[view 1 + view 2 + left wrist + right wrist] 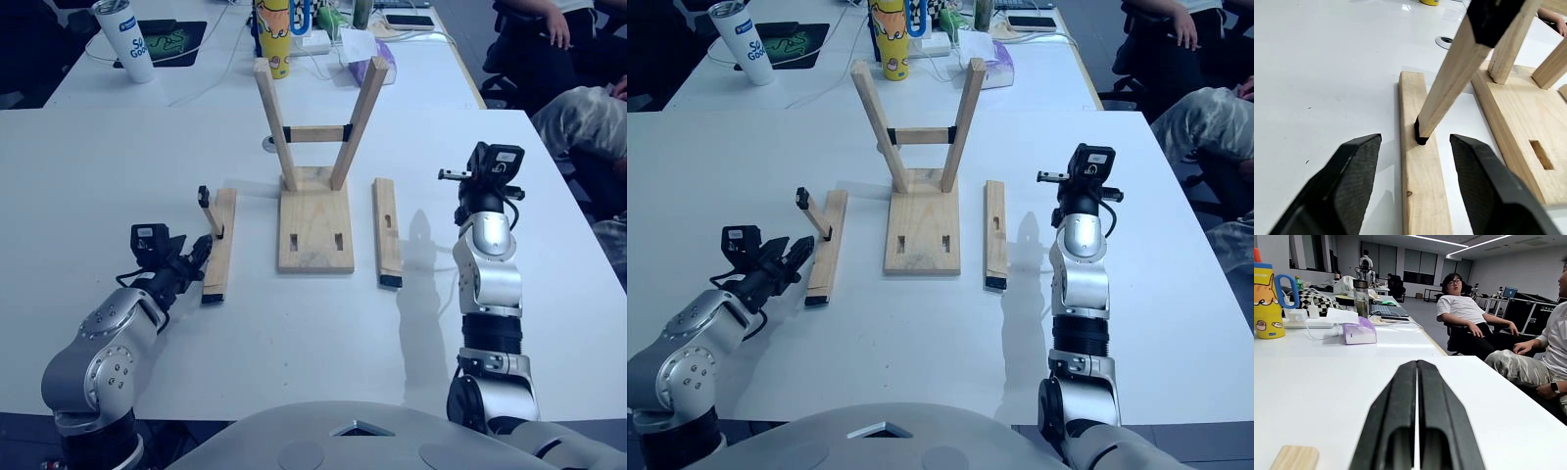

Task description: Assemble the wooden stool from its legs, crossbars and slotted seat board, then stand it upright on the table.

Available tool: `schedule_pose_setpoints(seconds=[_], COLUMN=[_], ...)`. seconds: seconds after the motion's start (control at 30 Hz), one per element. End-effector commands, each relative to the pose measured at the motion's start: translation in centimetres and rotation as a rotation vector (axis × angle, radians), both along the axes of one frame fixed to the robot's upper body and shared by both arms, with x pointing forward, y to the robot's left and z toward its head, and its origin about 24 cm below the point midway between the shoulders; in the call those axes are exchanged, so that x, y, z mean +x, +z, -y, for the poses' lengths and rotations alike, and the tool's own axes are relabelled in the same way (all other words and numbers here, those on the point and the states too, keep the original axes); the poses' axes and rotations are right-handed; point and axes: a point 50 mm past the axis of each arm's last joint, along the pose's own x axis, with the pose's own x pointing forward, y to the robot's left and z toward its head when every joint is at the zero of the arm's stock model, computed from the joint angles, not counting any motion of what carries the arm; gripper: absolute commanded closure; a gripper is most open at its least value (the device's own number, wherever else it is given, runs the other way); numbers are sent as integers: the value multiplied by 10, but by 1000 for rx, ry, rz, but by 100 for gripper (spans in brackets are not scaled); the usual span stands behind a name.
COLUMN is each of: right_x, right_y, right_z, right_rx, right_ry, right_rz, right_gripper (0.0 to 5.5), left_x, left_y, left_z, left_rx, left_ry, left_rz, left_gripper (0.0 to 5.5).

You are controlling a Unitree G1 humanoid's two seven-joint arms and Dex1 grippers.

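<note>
The worktop carries everything. The biggest piece, the seat, lies flat at the centre with its long axis running away from me. Two legs stand in its far end, splaying outward as they rise and tied by a crossbar. The two slots at its near end are unfilled. A loose leg lies flat on either side, each parallel to the seat's long edges: the right leg is bare, and the left leg has a short bar standing in it at a slant. My left tool is spread wide and low, its fingers pointing towards the left leg's short bar, neither touching wood as far as I can see. My right tool is closed on nothing, raised to the right of the right leg. I judge the wood light, stiff and dry, so it is easy to grip. I would pinch the left leg across its narrow width, just nearer me than the bar. Since that joint may be only a push fit, I would lift without twisting.
</note>
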Motion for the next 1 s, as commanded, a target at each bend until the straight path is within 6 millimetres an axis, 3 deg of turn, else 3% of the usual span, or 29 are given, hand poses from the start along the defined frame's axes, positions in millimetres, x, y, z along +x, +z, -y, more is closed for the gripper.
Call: schedule_pose_setpoints(seconds=[0.03,0.67,1.0], right_x=[-2,5,4], right_y=[-1,1,5], right_z=[-3,-11,-14], right_rx=[4,-26,-17], right_ry=[-8,68,67], right_rz=[10,-3,10], right_gripper=[550,550,550], left_x=[2,-4,7], left_y=[-6,-44,-40], left_z=[1,8,15], left_rx=[35,38,30], left_ry=[-5,66,68], left_rz=[-44,-169,-142], left_gripper=[243,243,243])
